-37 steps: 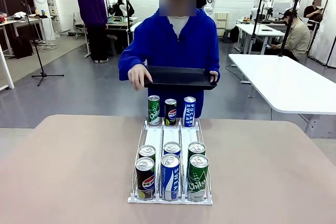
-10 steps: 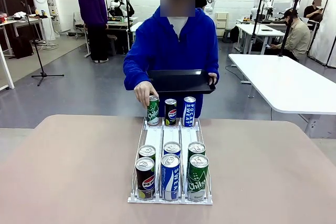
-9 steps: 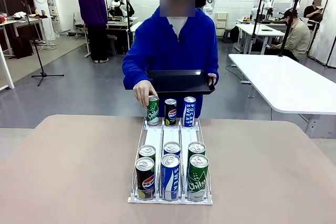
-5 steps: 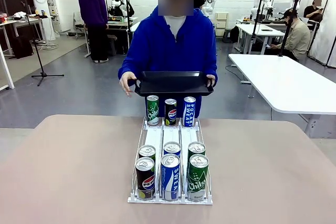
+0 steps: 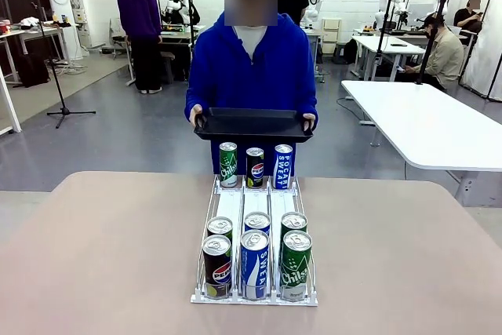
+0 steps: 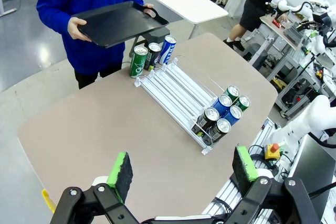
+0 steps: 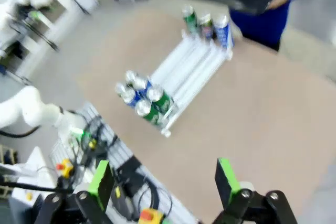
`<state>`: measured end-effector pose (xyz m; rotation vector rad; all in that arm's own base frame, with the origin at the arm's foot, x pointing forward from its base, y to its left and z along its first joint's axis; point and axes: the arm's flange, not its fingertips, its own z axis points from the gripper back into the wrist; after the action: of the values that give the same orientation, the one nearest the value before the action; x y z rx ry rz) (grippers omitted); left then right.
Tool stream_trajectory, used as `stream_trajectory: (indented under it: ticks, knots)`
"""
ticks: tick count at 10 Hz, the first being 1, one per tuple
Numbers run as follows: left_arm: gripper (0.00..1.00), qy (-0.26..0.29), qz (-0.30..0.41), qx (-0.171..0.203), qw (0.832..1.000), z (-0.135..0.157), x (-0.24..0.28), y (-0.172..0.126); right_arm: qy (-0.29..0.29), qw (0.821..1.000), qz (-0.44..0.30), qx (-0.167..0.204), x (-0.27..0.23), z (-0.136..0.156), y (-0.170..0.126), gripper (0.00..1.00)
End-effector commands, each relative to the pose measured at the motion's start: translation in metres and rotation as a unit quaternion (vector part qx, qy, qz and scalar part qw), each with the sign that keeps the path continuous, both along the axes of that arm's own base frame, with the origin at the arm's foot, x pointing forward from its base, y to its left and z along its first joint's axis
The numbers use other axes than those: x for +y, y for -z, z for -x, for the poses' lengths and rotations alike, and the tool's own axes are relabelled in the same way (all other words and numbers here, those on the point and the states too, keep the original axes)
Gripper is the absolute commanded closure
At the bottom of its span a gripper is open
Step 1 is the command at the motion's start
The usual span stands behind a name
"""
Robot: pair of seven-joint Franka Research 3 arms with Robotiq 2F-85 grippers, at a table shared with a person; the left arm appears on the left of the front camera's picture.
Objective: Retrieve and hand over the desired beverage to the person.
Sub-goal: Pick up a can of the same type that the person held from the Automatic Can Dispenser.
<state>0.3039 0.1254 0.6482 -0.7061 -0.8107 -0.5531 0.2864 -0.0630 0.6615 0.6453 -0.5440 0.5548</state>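
The left claw [image 6: 182, 167] and right claw [image 7: 163, 178] hang wide open, empty, while the person [image 5: 251, 60] holds a tray [image 5: 252, 125] beyond the rack [image 5: 230, 205] of cans [image 5: 254, 263] (stiff, slick, probably full and heavy; best pinched mid-body).

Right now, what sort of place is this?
Probably a robotics lab or test hall: long white workbenches, a black tripod stand, and a yellow emergency-stop box with a red button beside the beige table.

The cans [image 5: 255, 264] look glossy metal, the tray [image 5: 252, 125] matt black plastic.
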Motion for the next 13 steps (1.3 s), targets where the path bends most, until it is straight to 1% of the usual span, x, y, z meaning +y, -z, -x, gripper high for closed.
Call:
stream_trajectory:
  ticks: [1, 2, 3, 5, 6, 7, 8, 9, 10, 13]
  knots:
    - [0.0, 0.007, 0.005, -0.012, 1.0, 0.0, 0.002, 0.0, 0.031, 0.988, 0.1, 0.112, 0.079, -0.026, -0.005, 0.0]
    - [0.0, 0.007, 0.005, -0.012, 1.0, 0.0, 0.002, 0.0, 0.073, 0.978, 0.14, 0.134, 0.112, -0.032, 0.009, 0.0]
    - [0.0, 0.007, 0.005, -0.012, 1.0, 0.0, 0.002, 0.0, 0.125, 0.965, 0.185, 0.141, 0.145, -0.039, 0.025, 0.0]
    - [0.0, 0.007, 0.005, -0.012, 1.0, 0.0, 0.002, 0.0, 0.188, 0.945, 0.229, 0.139, 0.202, -0.055, 0.051, 0.0]
    - [0.0, 0.007, 0.005, -0.012, 1.0, 0.0, 0.002, 0.0, 0.204, 0.94, 0.236, 0.135, 0.225, -0.06, 0.06, 0.0]
    - [0.0, 0.007, 0.005, -0.012, 1.0, 0.0, 0.002, 0.0, 0.217, 0.94, 0.229, 0.129, 0.238, -0.064, 0.067, 0.0]
    - [0.0, 0.007, 0.005, -0.012, 1.0, 0.0, 0.002, 0.0, 0.218, 0.943, 0.216, 0.13, 0.245, -0.067, 0.067, 0.0]
    - [0.0, 0.007, 0.005, -0.012, 1.0, 0.0, 0.002, 0.0, 0.211, 0.949, 0.196, 0.128, 0.247, -0.068, 0.065, 0.0]
    - [0.0, 0.007, 0.005, -0.012, 1.0, 0.0, 0.002, 0.0, 0.204, 0.944, 0.224, 0.13, 0.243, -0.061, 0.069, 0.0]
    - [0.0, 0.007, 0.005, -0.012, 1.0, 0.0, 0.002, 0.0, 0.204, 0.944, 0.224, 0.13, 0.243, -0.061, 0.069, 0.0]
